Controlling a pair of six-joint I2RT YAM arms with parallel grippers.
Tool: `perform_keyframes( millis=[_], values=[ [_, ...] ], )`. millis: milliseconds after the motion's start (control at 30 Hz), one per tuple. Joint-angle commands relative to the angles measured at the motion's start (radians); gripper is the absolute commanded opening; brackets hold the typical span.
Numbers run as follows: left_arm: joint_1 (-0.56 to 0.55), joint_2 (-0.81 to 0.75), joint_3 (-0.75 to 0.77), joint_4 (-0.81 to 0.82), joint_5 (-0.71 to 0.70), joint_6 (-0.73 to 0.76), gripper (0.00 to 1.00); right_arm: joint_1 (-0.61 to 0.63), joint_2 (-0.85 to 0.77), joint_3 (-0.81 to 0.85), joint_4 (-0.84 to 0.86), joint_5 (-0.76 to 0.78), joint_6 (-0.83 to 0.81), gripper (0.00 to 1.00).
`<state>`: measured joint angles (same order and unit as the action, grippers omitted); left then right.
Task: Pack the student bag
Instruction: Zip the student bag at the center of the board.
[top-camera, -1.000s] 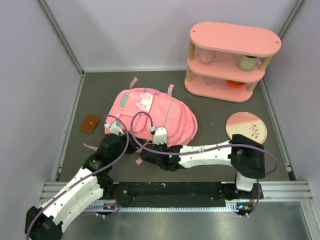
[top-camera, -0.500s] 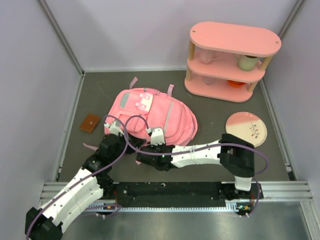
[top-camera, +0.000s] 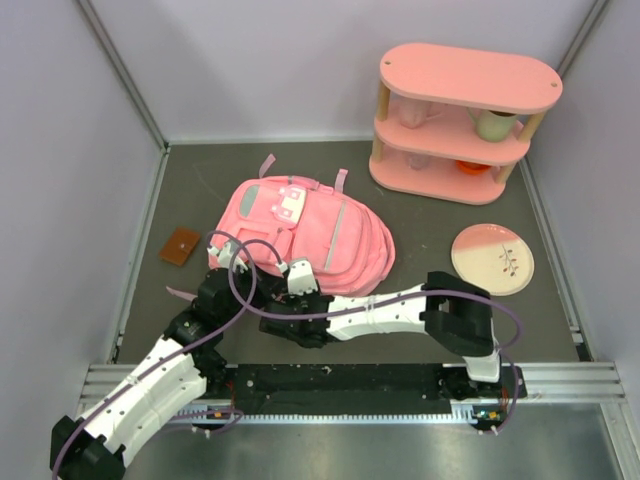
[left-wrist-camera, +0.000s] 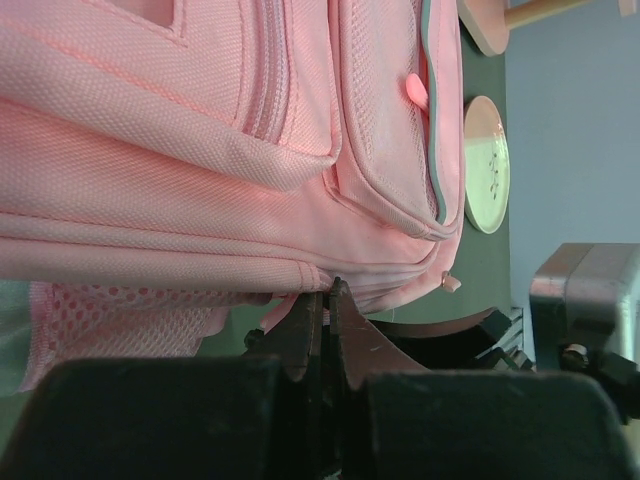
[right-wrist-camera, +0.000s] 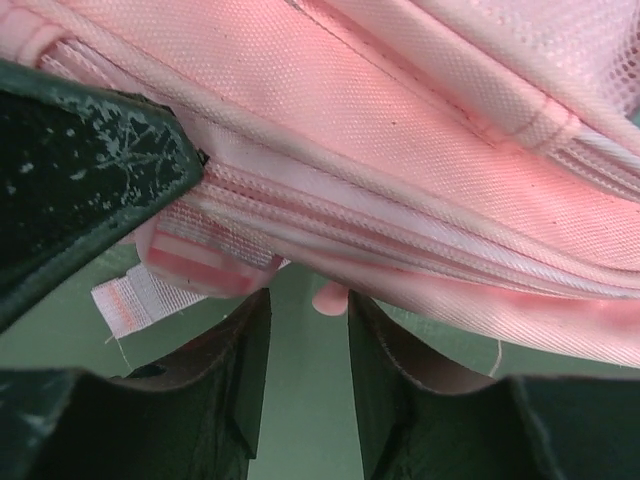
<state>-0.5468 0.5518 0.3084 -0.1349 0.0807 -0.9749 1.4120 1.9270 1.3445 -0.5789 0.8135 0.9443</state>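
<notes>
The student bag (top-camera: 310, 230), a pink backpack, lies flat mid-table with its pockets facing up. My left gripper (top-camera: 232, 258) is at its near-left corner. In the left wrist view that gripper (left-wrist-camera: 330, 292) is shut, tips pressed against the bag's (left-wrist-camera: 200, 150) lower seam. Whether fabric is pinched between them does not show. My right gripper (top-camera: 292, 276) reaches across to the bag's near edge. In the right wrist view it (right-wrist-camera: 308, 312) stands open under the zip seam of the bag (right-wrist-camera: 400, 150). A small pink zip pull (right-wrist-camera: 331, 297) hangs between its fingertips, ungripped.
A pink oval shelf unit (top-camera: 465, 120) with cups stands at the back right. A pink plate (top-camera: 492, 258) lies right of the bag and a small brown flat object (top-camera: 180, 245) left of it. Side walls close in the table.
My right arm has slid left along the bag's near edge, toward the left gripper. The left arm and the bag have stayed where they were.
</notes>
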Motion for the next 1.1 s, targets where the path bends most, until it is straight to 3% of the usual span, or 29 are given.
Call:
perform_keyframes(
  millis=[0, 433, 600, 633, 933, 1067],
  values=[
    [-0.01, -0.021, 0.031, 0.075, 0.028, 0.005, 0.0, 0.011, 0.044, 0.064, -0.047, 0.055, 0.004, 0.34],
    [-0.01, -0.049, 0.017, 0.075, 0.033, -0.007, 0.0, -0.028, 0.05, 0.021, -0.088, 0.102, 0.073, 0.27],
    [-0.01, -0.053, 0.008, 0.075, 0.027, -0.01, 0.0, -0.03, 0.027, 0.005, -0.087, 0.108, 0.085, 0.01],
    [-0.01, -0.053, 0.008, 0.075, 0.025, -0.01, 0.0, -0.03, 0.024, 0.001, -0.085, 0.11, 0.091, 0.0],
    [-0.01, -0.058, 0.008, 0.067, 0.018, -0.002, 0.0, -0.03, -0.132, -0.136, -0.038, 0.087, 0.171, 0.01],
    [-0.01, -0.061, 0.005, 0.066, 0.011, -0.002, 0.0, -0.03, -0.293, -0.302, 0.107, 0.063, 0.169, 0.18]
  ],
)
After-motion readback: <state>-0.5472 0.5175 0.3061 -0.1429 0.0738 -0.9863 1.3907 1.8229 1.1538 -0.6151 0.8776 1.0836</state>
